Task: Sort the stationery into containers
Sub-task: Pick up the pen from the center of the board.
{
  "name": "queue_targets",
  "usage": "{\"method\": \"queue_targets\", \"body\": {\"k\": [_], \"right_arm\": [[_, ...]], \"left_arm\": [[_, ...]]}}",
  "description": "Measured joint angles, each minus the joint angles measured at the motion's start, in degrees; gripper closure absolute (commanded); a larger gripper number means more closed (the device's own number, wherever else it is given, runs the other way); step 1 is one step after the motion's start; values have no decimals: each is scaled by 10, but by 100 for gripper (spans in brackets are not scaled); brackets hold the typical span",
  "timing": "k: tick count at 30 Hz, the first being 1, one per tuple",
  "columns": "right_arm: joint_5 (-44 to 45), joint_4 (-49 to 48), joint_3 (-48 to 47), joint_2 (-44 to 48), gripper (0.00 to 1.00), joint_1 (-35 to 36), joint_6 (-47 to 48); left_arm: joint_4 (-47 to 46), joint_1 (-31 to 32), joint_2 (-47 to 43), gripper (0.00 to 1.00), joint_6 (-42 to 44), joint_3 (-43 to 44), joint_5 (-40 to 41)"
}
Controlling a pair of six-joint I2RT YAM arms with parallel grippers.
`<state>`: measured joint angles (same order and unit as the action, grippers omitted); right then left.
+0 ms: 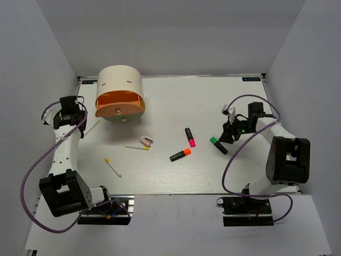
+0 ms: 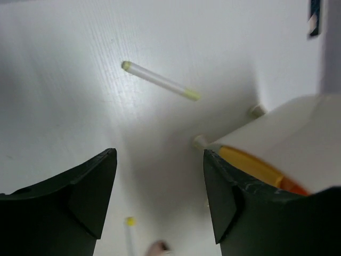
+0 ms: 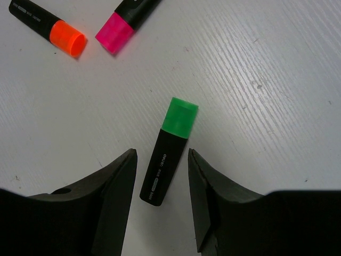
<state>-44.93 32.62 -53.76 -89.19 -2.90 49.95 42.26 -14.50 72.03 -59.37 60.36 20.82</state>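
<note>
The cream drum organiser (image 1: 120, 93) with its orange front stands at the back left; its edge and small feet show in the left wrist view (image 2: 287, 144). My left gripper (image 1: 80, 114) (image 2: 160, 181) hangs open beside it, holding nothing, with a pale stick (image 1: 91, 128) (image 2: 160, 81) on the table nearby. My right gripper (image 1: 226, 136) (image 3: 162, 181) is open, its jaws raised near the green-capped marker (image 1: 218, 145) (image 3: 169, 154), which lies flat, untouched. The pink-capped marker (image 1: 190, 137) (image 3: 125, 24) and orange-capped marker (image 1: 180, 154) (image 3: 50, 29) lie just left of it.
A pink-and-white clip (image 1: 146, 141) lies mid-table beside a yellow-tipped stick (image 1: 137, 148). Another stick (image 1: 113, 167) lies nearer the front edge. White walls close in the table on the left, back and right.
</note>
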Motion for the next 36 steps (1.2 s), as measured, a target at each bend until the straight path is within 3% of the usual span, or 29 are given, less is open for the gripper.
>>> {"method": "queue_targets", "body": {"k": [7, 13, 24, 36], "right_arm": [[0, -2, 1, 0, 51, 0, 0], [6, -2, 3, 0, 51, 0, 1], [15, -9, 12, -3, 51, 0, 2], [24, -6, 8, -28, 51, 0, 0]], "left_arm": [[-3, -4, 34, 31, -295, -21, -8], [-25, -6, 104, 28, -433, -65, -37], [-19, -31, 230, 23, -501, 43, -64], [87, -73, 367, 21, -512, 213, -101]]}}
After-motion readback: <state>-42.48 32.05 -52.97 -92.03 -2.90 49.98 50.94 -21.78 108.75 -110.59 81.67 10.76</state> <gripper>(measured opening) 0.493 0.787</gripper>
